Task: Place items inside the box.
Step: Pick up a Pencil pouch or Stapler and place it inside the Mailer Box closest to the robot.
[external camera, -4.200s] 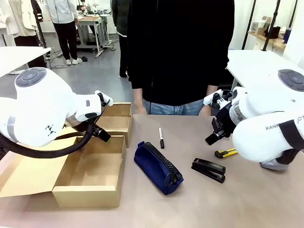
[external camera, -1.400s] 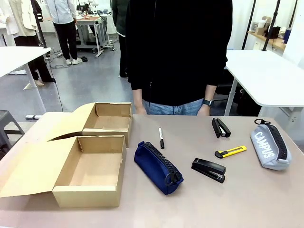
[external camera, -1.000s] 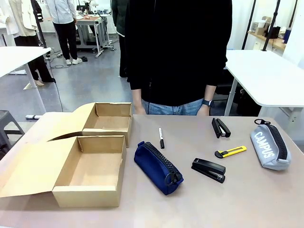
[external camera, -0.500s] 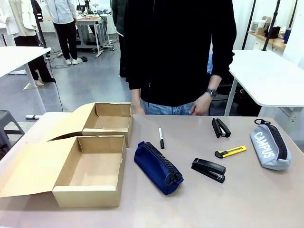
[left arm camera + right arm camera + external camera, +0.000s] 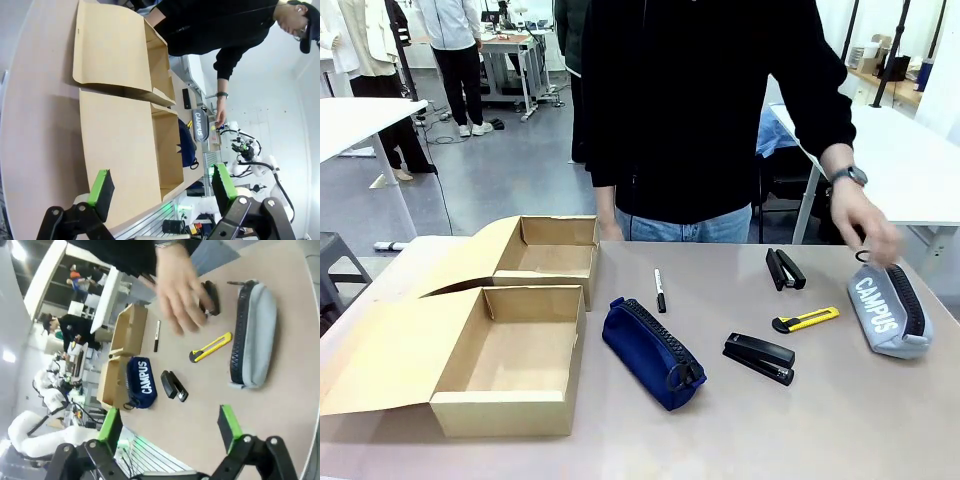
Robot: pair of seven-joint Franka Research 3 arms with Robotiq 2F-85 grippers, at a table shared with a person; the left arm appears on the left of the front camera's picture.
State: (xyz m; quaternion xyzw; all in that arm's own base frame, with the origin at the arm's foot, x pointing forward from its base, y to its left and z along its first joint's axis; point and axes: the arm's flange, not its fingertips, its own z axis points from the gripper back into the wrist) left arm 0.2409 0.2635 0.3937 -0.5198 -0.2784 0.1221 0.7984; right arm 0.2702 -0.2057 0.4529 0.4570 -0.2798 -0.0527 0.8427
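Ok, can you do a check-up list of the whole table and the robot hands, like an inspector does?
Surface: tan table, no spills seen.
Job's things: near box and far box at the left, both open, nothing seen inside; navy pouch, near stapler, far stapler and utility knife lying outside them.
Clutter: grey pouch at the right, person's hand close by it; marker pen mid-table.
Grippers: left gripper open, empty; right gripper open, empty.
Cables: nothing seen on the table.
Surroundings: white tables either side; people standing farther off.
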